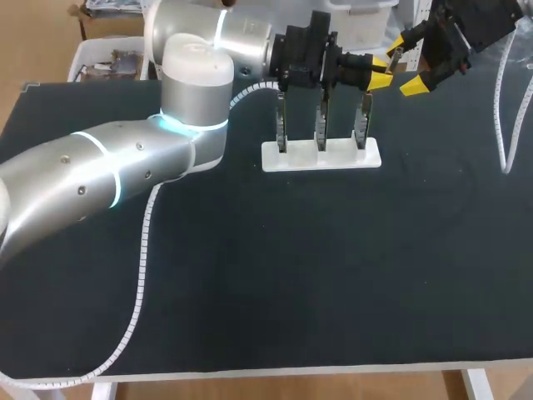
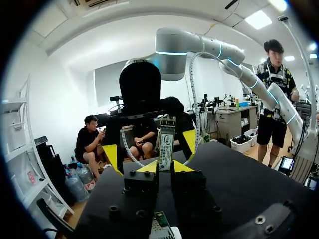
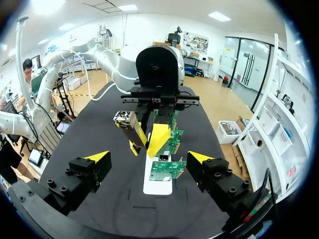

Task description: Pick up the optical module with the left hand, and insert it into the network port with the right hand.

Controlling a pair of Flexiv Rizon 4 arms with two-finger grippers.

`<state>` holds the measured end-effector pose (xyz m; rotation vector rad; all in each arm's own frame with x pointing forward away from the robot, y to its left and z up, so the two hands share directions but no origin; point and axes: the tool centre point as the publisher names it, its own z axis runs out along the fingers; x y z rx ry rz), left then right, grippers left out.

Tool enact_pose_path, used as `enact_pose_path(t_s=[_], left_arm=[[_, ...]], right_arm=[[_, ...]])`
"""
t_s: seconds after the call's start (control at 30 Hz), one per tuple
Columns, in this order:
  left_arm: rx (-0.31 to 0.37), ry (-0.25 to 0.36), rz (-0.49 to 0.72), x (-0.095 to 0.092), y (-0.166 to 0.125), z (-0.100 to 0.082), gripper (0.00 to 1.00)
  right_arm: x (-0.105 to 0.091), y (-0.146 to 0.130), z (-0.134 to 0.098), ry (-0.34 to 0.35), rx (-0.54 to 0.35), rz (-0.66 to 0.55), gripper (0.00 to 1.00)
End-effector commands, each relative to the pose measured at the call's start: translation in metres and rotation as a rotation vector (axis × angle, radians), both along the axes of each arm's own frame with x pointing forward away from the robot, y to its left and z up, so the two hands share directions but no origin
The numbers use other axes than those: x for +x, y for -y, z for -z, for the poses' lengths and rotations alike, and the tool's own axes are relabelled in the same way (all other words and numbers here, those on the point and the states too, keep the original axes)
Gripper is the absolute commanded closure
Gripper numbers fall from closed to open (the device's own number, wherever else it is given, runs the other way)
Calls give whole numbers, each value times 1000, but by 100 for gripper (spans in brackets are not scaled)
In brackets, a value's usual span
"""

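Silver optical module (image 2: 166,142) pinched in left gripper (image 2: 164,167), handover stage; right gripper (image 3: 148,158) wide open, empty; next it must close squarely on module's free end

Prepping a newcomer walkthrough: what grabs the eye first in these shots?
The left gripper clamps the optical module between its yellow tips, over the far side of the black table. The right gripper faces it close by, fingers wide open, clear of the module. Below them a white stand holds three circuit boards on edge.
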<state>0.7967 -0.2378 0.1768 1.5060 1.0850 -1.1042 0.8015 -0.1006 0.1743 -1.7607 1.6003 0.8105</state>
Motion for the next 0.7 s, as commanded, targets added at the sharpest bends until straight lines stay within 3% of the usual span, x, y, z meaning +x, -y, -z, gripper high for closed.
enact_pose_path(t_s=[0.03, 0.3, 0.7], left_arm=[[2, 1, -1, 0, 0, -1, 100], [2, 1, -1, 0, 0, -1, 100], [2, 1, -1, 0, 0, -1, 100]], right_arm=[[-1, 0, 0, 2, 0, 1, 0], [-1, 0, 0, 2, 0, 1, 0], [-12, 12, -25, 80, 40, 17, 0]])
